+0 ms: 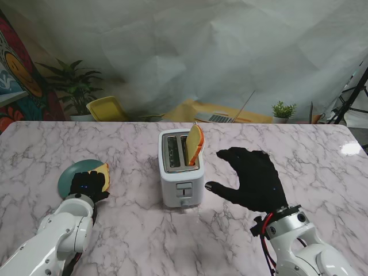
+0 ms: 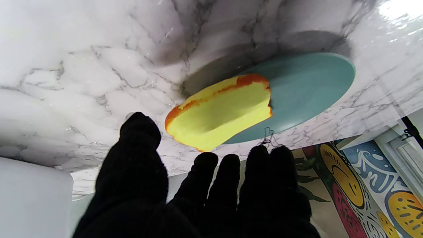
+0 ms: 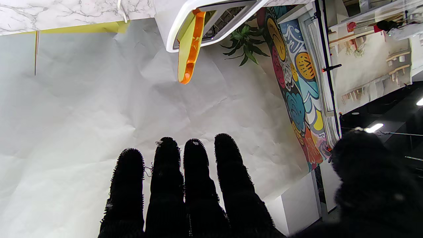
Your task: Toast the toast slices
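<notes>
On the marble counter (image 1: 241, 224), the left hand (image 1: 89, 185) hangs over the near edge of a teal plate (image 1: 72, 174), where one slice (image 1: 103, 174) lies at the plate's right rim. The stand view hides the fingers here; the left wrist view shows them (image 2: 205, 185) spread and bare, the thumb apart from the other four, with the slice (image 2: 219, 112) just beyond the fingertips and not touched. That view also shows the slice overhanging the plate (image 2: 307, 89), its yellow face toward the camera and an orange crust along the far edge.

At centre stands a white toaster (image 1: 181, 169) with two slots. A second slice (image 1: 195, 144) stands in the right slot, leaning right and sticking well out of the top. The left slot looks unfilled in the stand view.

To the right, the right hand (image 1: 253, 178) is raised beside the toaster, palm down, fingers extended and thumb pointing toward the toaster's side; it holds nothing. The right wrist view shows four fingers (image 3: 195, 185) straight and close together, thumb off to one side, with the toaster's top rim (image 3: 185, 19) and the protruding slice (image 3: 189, 43) well beyond the fingertips. It shows this slice edge-on, orange crust beside yellow face.
</notes>
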You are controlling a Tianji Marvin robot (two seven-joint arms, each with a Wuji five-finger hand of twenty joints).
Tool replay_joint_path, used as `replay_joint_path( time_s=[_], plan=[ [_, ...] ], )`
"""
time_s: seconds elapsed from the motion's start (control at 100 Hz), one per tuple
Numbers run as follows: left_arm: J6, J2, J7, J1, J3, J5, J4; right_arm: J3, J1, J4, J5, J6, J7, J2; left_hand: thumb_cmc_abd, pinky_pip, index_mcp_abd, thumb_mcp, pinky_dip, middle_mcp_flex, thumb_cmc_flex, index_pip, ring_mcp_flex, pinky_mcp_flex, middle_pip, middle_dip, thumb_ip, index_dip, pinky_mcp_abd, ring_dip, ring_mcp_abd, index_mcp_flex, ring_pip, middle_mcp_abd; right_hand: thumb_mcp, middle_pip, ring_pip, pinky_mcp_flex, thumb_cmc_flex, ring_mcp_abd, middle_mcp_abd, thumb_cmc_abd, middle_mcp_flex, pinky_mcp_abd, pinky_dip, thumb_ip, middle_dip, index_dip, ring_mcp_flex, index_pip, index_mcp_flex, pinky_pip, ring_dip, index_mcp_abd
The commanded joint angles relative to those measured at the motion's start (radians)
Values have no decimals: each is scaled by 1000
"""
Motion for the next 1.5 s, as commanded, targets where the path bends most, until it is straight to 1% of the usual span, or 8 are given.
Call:
replay_joint_path(
  time_s=[0.0, 0.13, 0.31, 0.46, 0.57, 1.02, 1.32, 1.49],
  plan=[
    [2, 0, -22, -1, 6, -7, 12, 0, -9, 0, -3, 4, -4, -3, -9, -22, 23, -8, 6, -41, -18, -3, -23, -39, -6, -16, 20, -7, -30, 1, 47, -35, 1, 15, -26, -12, -26, -1, 26, -4, -7, 32, 7, 12, -11, -8, 1, -15, 23, 6, 18, 10, -18, -16],
    [2, 1, -18, -4, 12, -17, 25, 0, -11, -1, -4, 5, -5, -3, 1, -40, 33, -19, -2, -71, -44, -25, -55, -63, -21, -22, 19, -19, -30, -3, 51, -53, -10, 20, -30, -11, -26, 0, 28, -5, -7, 33, 9, 14, -11, -8, 2, -17, 24, 5, 18, 11, -18, -16],
    [-5, 3, -8, -5, 20, -14, 39, 1, -14, -1, -3, 3, -9, -3, -3, -62, 51, -21, -11, -114, -56, -60, -99, -93, -39, -26, 16, -32, -29, -7, 55, -77, -21, 32, -34, -10, -26, 0, 31, -3, -9, 36, 10, 13, -11, -8, 3, -18, 26, 6, 19, 13, -18, -17],
    [-17, 4, -2, -1, 22, 0, 43, -1, -15, 0, -4, 3, -11, -3, -19, -75, 58, -7, -17, -137, -19, -80, -125, -112, -47, -26, 19, -37, -33, -10, 55, -84, -24, 35, -37, -10, -26, 0, 33, -4, -10, 38, 11, 15, -12, -7, 3, -18, 27, 6, 20, 12, -18, -17],
    [-35, 5, -11, 4, 17, 18, 41, -2, -15, 1, -5, 4, -11, -3, -36, -87, 50, 12, -23, -151, 23, -95, -140, -121, -53, -27, 24, -43, -42, -15, 46, -90, -31, 26, -39, -10, -26, 0, 35, -4, -9, 38, 13, 15, -12, -7, 3, -19, 28, 6, 21, 13, -18, -16],
    [-51, 6, 13, 5, 12, 28, 50, -12, -18, 6, -4, 2, -28, -4, -40, -89, 43, 37, -25, -149, 46, -103, -133, -110, -39, -23, 22, -45, -48, -20, 38, -82, -20, 20, -43, -6, -23, 3, 40, -3, -11, 42, 18, 19, -11, -6, 5, -19, 35, 9, 24, 17, -15, -20],
    [-67, 8, -10, 4, 13, 38, 46, -16, -23, 12, 3, -3, -42, -6, -33, -100, 49, 30, -30, -162, 17, -112, -150, -126, -46, -29, 18, -51, -47, -26, 42, -91, -29, 25, -47, -6, -22, 5, 44, -3, -10, 47, 24, 20, -12, -6, 5, -20, 39, 12, 30, 19, -15, -20],
    [-67, 9, -11, -2, 21, 46, 62, -15, -25, 13, 6, -4, -47, -7, -44, -88, 45, 49, -25, -142, 53, -106, -126, -104, -40, -27, 21, -52, -43, -23, 42, -74, -17, 24, -50, -5, -22, 5, 48, -4, -12, 50, 27, 22, -12, -6, 6, -21, 41, 14, 31, 20, -15, -22]
  ],
)
